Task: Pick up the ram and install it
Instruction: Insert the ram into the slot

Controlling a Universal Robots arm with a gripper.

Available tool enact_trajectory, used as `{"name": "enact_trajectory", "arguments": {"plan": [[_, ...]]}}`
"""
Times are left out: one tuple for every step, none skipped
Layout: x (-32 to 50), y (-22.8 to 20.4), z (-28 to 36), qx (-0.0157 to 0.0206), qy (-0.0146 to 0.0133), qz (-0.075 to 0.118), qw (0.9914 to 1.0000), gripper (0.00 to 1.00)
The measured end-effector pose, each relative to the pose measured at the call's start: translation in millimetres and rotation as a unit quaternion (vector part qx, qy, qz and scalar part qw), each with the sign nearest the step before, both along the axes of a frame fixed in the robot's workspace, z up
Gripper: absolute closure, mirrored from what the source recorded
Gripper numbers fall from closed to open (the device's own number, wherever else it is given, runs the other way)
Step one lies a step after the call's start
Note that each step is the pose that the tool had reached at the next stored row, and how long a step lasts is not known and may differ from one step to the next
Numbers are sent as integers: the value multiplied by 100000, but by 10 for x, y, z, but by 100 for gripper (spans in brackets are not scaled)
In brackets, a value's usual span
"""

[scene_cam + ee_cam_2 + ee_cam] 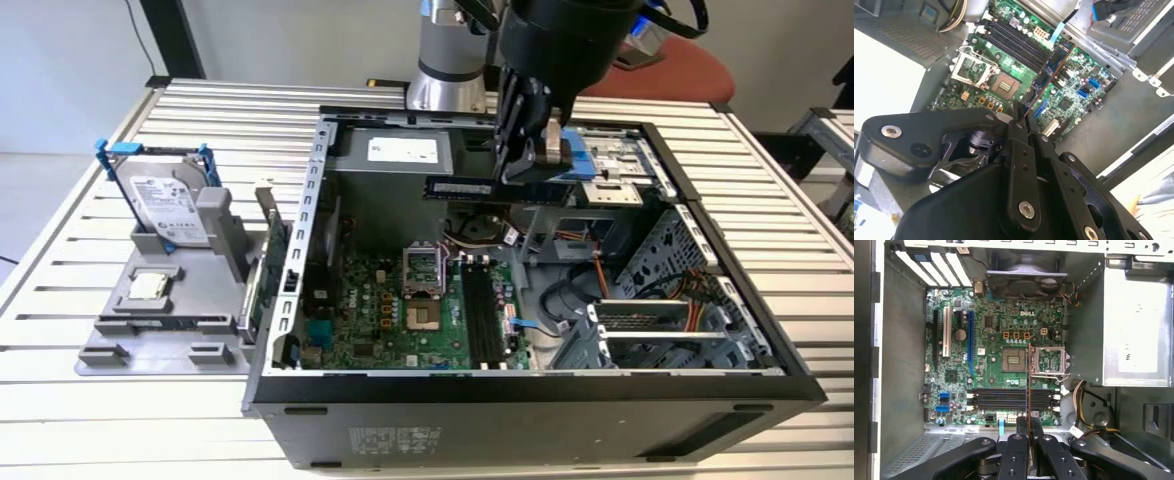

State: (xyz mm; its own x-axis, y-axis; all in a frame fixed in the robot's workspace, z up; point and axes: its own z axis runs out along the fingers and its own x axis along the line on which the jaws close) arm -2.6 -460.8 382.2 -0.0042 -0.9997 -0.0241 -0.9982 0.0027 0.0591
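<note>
The ram (467, 188) is a thin dark-blue strip with black chips, held level in the air above the open computer case (314, 250). My gripper (523, 178) is shut on the middle of it, over the back part of the case. In both wrist views the ram appears edge-on, as a narrow strip (1046, 80) (1028, 380) running out from between the shut black fingers (1016, 150) (1016, 450). Below it lies the green motherboard (989, 347) with its row of black memory slots (1009, 397) (483, 315). The strip hangs clear above the board and crosses the slots.
A silver hard drive in a blue frame (167, 205) stands on a grey holder (160, 330) at the exterior view's left. A green card (276, 265) stands upright beside the case wall. Inside the case are the processor socket (420, 272), a fan (1026, 282), cables (587, 290) and drive cages (654, 330).
</note>
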Motion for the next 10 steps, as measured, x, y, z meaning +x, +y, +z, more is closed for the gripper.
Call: {"name": "enact_trajectory", "arguments": {"plan": [[0, 7, -1, 9, -138, -3, 100000, 100], [0, 13, -1, 19, -360, -2, 99999, 100], [0, 18, -1, 21, -557, 0, 99998, 100], [0, 23, -1, 21, -788, -3, 99997, 100], [0, 30, -1, 19, -1034, -2, 99995, 100], [0, 36, -1, 22, -1244, -7, 99992, 100], [0, 43, -2, 21, -1486, -10, 99989, 100], [0, 52, -2, 18, -1744, -15, 99985, 100], [0, 62, -2, 17, -1991, -17, 99980, 100], [0, 69, -2, 16, -2216, -23, 99975, 100]]}}
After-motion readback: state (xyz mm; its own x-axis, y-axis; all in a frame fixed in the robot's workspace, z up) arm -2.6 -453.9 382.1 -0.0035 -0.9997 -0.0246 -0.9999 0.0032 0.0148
